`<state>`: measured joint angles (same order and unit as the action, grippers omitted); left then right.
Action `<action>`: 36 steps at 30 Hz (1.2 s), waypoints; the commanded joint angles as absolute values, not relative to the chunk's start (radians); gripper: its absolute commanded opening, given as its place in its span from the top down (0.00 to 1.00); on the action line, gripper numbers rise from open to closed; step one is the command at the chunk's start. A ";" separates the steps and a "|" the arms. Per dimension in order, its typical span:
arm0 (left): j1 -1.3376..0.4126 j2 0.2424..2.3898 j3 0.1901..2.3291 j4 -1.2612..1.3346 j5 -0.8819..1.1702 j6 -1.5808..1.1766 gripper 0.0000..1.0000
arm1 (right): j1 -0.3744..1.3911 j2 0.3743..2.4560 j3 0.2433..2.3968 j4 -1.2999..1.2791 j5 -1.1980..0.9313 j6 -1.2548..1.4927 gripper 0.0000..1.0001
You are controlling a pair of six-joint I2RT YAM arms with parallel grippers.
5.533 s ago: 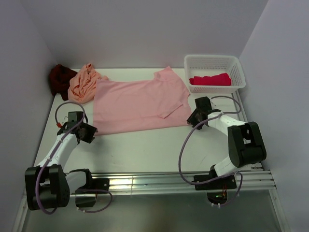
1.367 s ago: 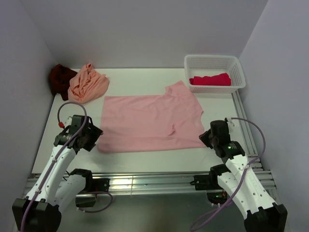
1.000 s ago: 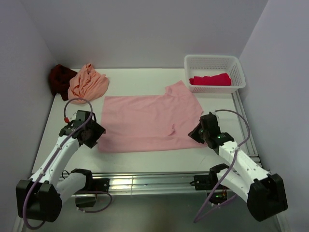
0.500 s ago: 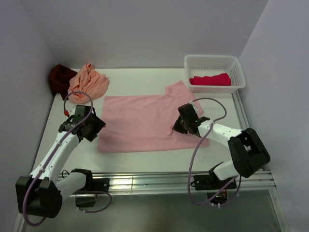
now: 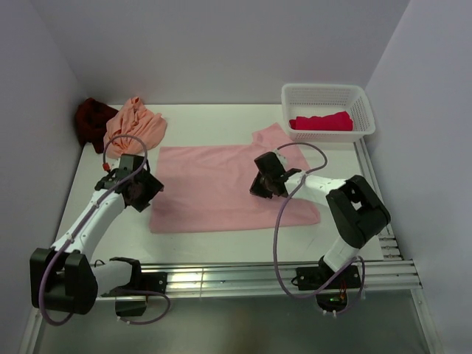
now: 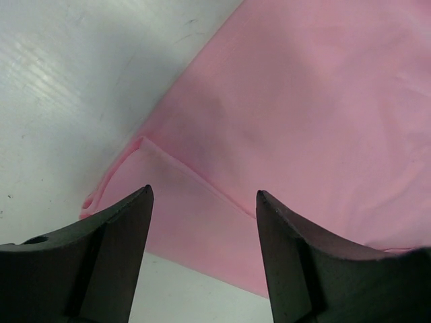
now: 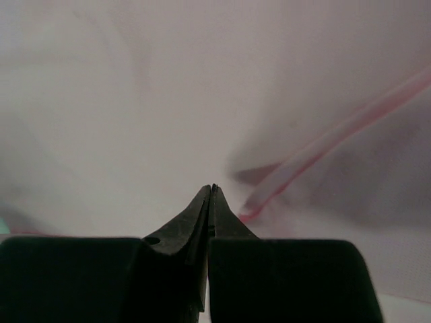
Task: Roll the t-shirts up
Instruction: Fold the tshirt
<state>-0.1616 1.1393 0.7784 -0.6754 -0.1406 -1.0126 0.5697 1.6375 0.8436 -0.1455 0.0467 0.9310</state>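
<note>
Right gripper (image 5: 257, 187) advanced onto smooth, flat pink t-shirt (image 5: 206, 184).

Soft, even light from overhead fills the top view, leaving the light pink t-shirt (image 5: 214, 184) sharp with only faint shadows, and a bright glare streak lies on the metal rail (image 5: 193, 279) nearer the camera than the shirt. In the left wrist view the shirt is in focus, a dull shadow lies by its folded edge, the white table (image 6: 60, 74) beside it shines, and the left gripper (image 6: 202, 208) is dark. The right wrist view is washed out and blurred, the shirt pale grey-pink behind the black right gripper (image 7: 211, 192).
</note>
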 commanded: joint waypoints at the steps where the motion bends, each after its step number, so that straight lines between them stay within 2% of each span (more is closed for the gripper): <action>1: -0.155 1.210 0.892 -0.597 -0.131 -0.939 0.32 | 0.568 1.632 0.975 -0.187 0.116 0.878 1.00; 6: -0.123 1.347 1.047 -0.582 -0.084 -0.852 0.30 | 0.535 1.634 1.156 -0.308 0.181 0.767 0.99; 11: -0.071 1.443 1.173 -0.528 -0.041 -0.789 0.30 | 0.485 1.718 1.285 -0.359 0.228 0.675 0.81; 15: -0.052 1.581 1.288 -0.503 -0.025 -0.749 0.30 | 0.462 1.831 1.463 -0.413 0.291 0.586 0.71; 23: -0.043 1.837 1.486 -0.558 -0.040 -0.738 0.35 | 0.396 2.034 1.716 -0.472 0.282 0.525 0.67; 33: -0.017 2.043 1.657 -0.580 -0.041 -0.758 0.40 | 0.384 2.102 1.770 -0.446 0.265 0.523 0.66; 36: -0.017 2.101 1.715 -0.598 -0.046 -0.762 0.40 | 0.384 2.120 1.792 -0.448 0.270 0.512 0.61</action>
<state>-0.0174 2.0705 1.6386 -0.5816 -0.0422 -0.7635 0.3817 2.0937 1.7283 -0.4591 0.2539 0.5404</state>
